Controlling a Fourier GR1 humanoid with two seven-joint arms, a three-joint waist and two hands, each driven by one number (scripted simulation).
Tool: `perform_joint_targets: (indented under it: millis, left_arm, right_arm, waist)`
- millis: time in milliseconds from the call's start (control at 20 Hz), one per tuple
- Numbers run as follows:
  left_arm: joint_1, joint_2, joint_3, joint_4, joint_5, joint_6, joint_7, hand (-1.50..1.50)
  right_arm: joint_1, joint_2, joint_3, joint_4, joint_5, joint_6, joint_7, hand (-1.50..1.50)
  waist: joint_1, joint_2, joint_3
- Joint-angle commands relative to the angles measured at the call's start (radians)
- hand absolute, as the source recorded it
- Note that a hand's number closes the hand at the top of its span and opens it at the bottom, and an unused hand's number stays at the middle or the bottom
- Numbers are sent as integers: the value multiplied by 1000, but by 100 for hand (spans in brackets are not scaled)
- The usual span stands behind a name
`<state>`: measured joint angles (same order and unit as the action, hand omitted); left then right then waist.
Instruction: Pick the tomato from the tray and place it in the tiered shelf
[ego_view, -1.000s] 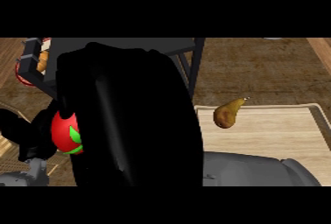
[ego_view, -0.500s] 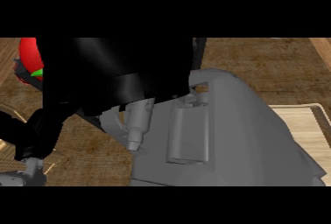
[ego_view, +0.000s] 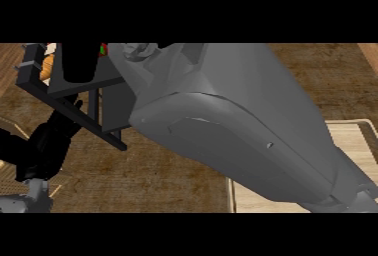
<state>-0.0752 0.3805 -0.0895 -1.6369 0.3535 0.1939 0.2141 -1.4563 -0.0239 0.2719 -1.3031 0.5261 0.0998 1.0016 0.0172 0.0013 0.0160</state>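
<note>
Spanning brown counter (ego_view: 162, 175): grey forearm (ego_view: 244, 125); dark tiered shelf (ego_view: 66, 100) upper left.

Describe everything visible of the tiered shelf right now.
The tiered shelf shows at the upper left as a dark frame of flat bars and thin uprights, standing on the brown wooden counter. Its look suggests dark metal or painted wood. Most of it is hidden: the right forearm crosses over it and the black right hand reaches into its top. A sliver of red and green, probably the tomato, shows there. The left hand lies beside its lower bar.
</note>
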Motion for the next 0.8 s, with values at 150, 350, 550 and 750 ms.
perform_joint_targets:
  millis: [150,350,550,750]
  left_arm:
    - [55,-2,-40,172,-7,-25,79,0]
    - [49,-5,-46,161,-16,-21,79,0]
    - [88,-14,-44,176,-6,-42,49,0]
    - [31,-19,-49,169,-8,-16,98,0]
  right_arm:
    - [-49,23,-5,153,21,-33,-45,150]
    - [-35,-5,-20,205,46,-47,-130,150]
    - [-51,-5,-46,257,45,-78,-190,150]
    - [-29,23,-26,304,41,-104,-258,150]
  waist:
    - [3,19,-20]
    - [-3,17,-18]
    - [8,20,-19]
    - [-1,20,-17]
